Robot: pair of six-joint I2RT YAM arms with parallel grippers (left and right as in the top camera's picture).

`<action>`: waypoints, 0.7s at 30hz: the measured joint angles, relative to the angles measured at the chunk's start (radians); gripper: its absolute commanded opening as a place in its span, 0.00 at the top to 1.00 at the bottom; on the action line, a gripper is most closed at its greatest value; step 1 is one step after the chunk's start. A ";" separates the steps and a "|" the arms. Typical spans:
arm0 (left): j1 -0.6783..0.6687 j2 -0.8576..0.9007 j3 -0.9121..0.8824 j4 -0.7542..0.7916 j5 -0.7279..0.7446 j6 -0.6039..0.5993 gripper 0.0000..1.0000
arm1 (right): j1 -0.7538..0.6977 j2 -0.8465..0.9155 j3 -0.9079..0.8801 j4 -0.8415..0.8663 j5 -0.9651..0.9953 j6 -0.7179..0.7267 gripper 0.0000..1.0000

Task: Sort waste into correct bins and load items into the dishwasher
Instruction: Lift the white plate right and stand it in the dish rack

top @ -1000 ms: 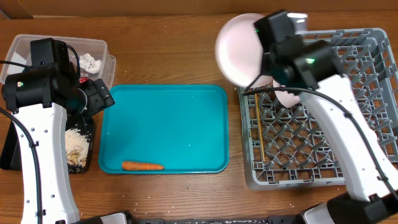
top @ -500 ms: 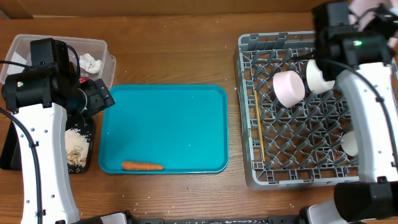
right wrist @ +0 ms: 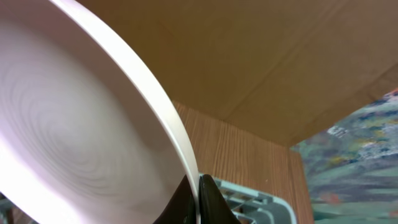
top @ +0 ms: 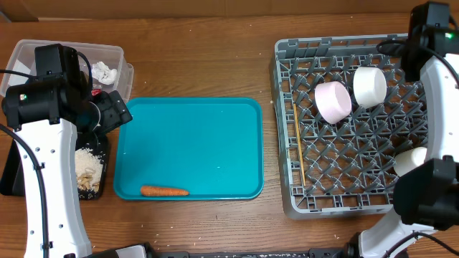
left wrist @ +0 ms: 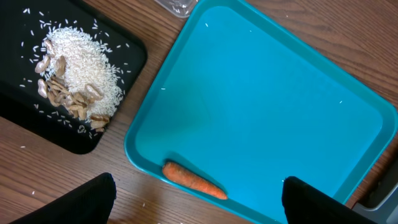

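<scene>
The large white plate (right wrist: pixel 74 124) hangs on edge, its rim pinched in the right end effector (right wrist: pixel 198 200) by the far right corner of the grey rack (top: pixel 281 129) — tilted, I'd judge, to slot between pegs. Far left, the left end effector (top: pixel 107 113) hovers spread by the black tray (left wrist: pixel 25 118) — the carrot (left wrist: pixel 194 180) waits on the teal tray (top: pixel 190 143).

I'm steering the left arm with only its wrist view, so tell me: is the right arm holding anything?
Observer: Yes, the right gripper is shut on the rim of the large plate.
Operator: What's in the dish rack?
Observer: A pinkish bowl and a white bowl, side by side.
Operator: And the clear tub?
Observer: A crumpled tissue lies in it.
</scene>
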 measured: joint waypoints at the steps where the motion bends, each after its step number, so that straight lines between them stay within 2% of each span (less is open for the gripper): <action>1: 0.000 0.000 0.000 0.001 0.000 0.000 0.12 | 0.000 0.008 -0.010 0.010 -0.008 0.000 0.96; 11: 0.000 0.000 0.000 0.003 0.000 0.000 0.12 | 0.004 0.063 -0.150 0.057 -0.097 0.009 0.96; 21: 0.000 0.000 0.000 0.003 0.000 0.000 0.12 | 0.032 0.062 -0.154 0.070 -0.108 0.021 0.96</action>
